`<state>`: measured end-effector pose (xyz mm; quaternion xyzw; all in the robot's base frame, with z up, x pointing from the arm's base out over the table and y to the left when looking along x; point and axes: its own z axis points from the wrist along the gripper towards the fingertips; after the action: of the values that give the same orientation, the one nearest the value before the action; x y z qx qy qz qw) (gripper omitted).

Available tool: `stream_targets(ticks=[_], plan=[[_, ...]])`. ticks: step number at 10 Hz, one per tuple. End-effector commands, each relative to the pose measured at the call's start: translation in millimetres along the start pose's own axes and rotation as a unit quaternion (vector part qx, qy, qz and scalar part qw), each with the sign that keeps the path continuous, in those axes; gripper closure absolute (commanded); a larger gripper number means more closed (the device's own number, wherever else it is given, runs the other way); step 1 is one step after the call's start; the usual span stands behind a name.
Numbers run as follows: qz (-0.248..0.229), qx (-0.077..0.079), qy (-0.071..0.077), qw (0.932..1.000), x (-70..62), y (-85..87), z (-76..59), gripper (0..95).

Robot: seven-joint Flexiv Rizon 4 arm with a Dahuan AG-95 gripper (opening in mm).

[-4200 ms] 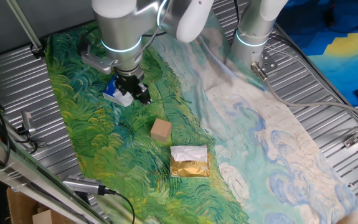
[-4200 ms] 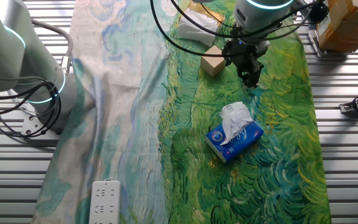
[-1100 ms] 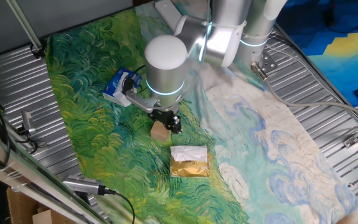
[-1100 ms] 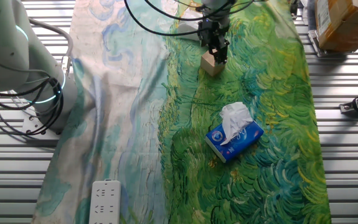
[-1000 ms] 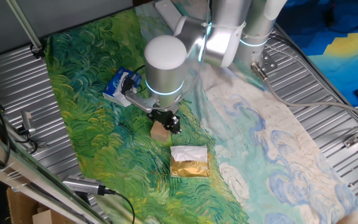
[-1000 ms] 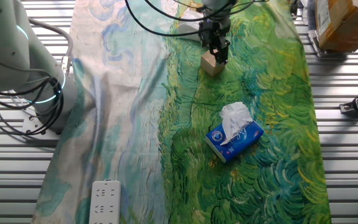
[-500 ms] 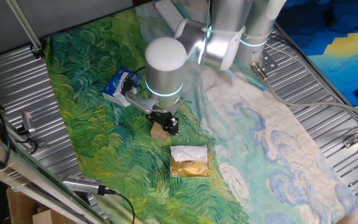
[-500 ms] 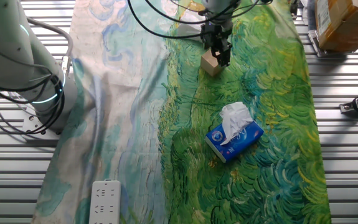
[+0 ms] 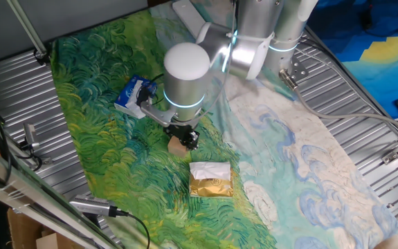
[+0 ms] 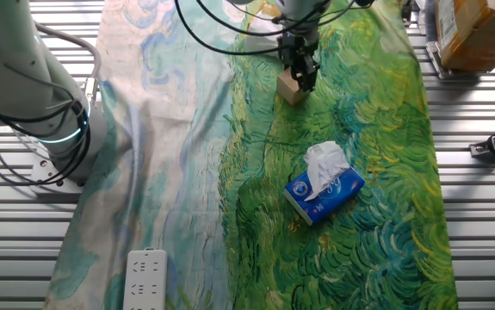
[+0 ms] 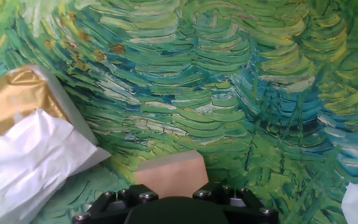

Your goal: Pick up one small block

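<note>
In one fixed view, the far left of the frame shows ribbed metal table (image 9: 19,97) beside the painted green cloth (image 9: 95,90) that covers the middle. On that cloth, left of centre, lies a blue-and-white bag (image 9: 131,97). Just right of it the arm's round joint hangs over the gripper (image 9: 183,140), whose dark fingers reach down to the small block (image 9: 176,146), a tan cube at frame centre resting on the cloth. Below and slightly right of the block, close by but apart from it, lies a gold-and-white packet (image 9: 210,179). The right half of the cloth turns pale blue and cream. In the other fixed view, a white power strip (image 10: 145,278) sits at lower left, the block (image 10: 289,89) is at upper centre with the gripper (image 10: 302,76) reaching down to it, and the bag (image 10: 323,186) lies well below it. In the hand view, the packet (image 11: 23,130) fills the left side and the block (image 11: 171,174) sits at bottom centre, right against the gripper body. Whether the fingers are pressed on the block or merely straddle it cannot be told.
</note>
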<state>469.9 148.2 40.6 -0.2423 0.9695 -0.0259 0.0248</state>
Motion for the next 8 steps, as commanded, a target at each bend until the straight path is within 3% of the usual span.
stream_targets(ticks=[1,3,5,8], plan=[[0.024,-0.014,0.010,0.9996,-2.5,-2.9,-11.7,95.0],[0.029,-0.018,0.020,0.9992,-4.0,-11.7,-42.4,95.0],[0.031,-0.019,0.025,0.9990,-3.0,-16.6,-64.3,95.0],[0.027,-0.027,0.035,0.9987,4.4,-26.5,-104.5,95.0]])
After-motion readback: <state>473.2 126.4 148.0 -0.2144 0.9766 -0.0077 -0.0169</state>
